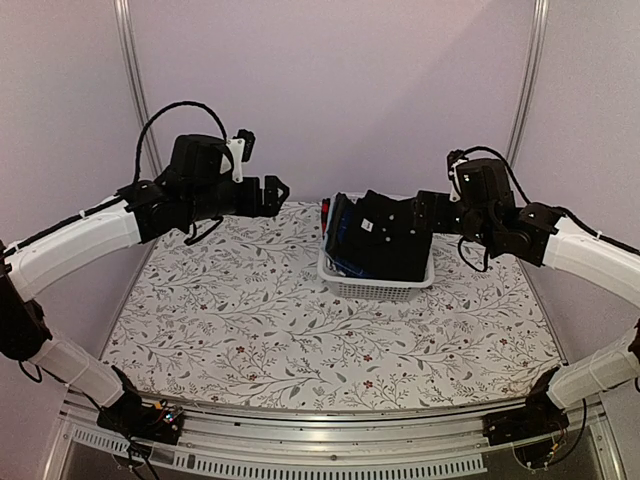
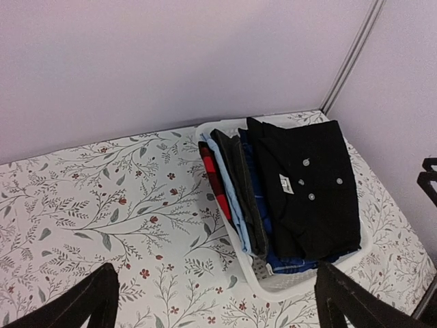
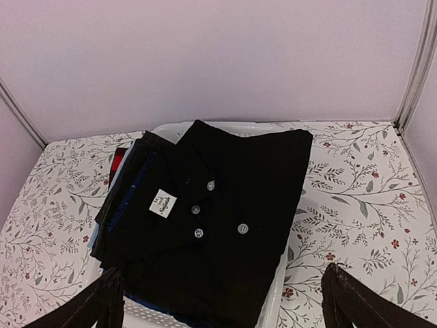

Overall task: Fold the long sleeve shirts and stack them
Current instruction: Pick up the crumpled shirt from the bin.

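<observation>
I am holding my right pincer (image 3: 225, 307) spread apart just above the basket (image 1: 375, 287), where the black shirt (image 3: 232, 205) is lying topmost among the long sleeve shirts (image 2: 239, 184). My left pincer (image 2: 218, 311), also apart, is hovering beside the basket. I am aiming to pinch only the black layer near its collar.

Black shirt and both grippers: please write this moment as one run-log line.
black shirt: in white basket, untouched | left gripper: open, empty, above table | right gripper: open, empty, near basket
</observation>
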You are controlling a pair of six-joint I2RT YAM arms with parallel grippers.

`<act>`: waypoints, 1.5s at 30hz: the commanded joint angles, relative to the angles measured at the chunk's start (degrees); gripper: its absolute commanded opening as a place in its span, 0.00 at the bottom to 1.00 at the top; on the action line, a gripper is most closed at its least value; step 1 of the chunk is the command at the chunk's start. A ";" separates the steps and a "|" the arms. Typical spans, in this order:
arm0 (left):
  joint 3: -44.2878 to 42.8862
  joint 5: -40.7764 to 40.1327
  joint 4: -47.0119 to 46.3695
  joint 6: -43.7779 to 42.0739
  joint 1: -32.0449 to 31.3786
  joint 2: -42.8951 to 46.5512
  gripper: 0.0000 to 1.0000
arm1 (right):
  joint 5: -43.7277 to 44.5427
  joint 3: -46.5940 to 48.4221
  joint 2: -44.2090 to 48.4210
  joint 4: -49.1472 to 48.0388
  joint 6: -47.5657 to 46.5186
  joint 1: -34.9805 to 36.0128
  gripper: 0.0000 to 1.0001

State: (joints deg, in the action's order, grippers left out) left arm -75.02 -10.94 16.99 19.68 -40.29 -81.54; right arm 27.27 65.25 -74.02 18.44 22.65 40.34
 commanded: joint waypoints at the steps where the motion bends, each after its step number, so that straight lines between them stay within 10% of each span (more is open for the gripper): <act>1: 0.75 1.76 -0.22 -0.37 1.23 1.58 1.00 | -2.13 1.83 -1.38 1.00 -0.21 -1.50 0.99; 25: 3.33 8.65 1.70 2.17 2.74 2.41 1.00 | -21.01 10.22 -20.01 3.15 0.60 -17.76 0.94; 34: 4.00 9.24 1.82 2.55 2.94 2.23 1.00 | -10.48 23.05 -29.68 10.33 -1.73 -9.63 0.93; 45: 3.83 9.71 2.14 2.79 3.29 1.47 1.00 | -17.27 34.13 -42.38 12.43 -1.55 -1.73 0.97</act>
State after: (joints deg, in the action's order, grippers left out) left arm -71.70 -1.85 18.81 22.28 -38.06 -80.36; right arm 12.64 98.06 -113.03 28.84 21.19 36.80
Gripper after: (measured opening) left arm 0.996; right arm 0.960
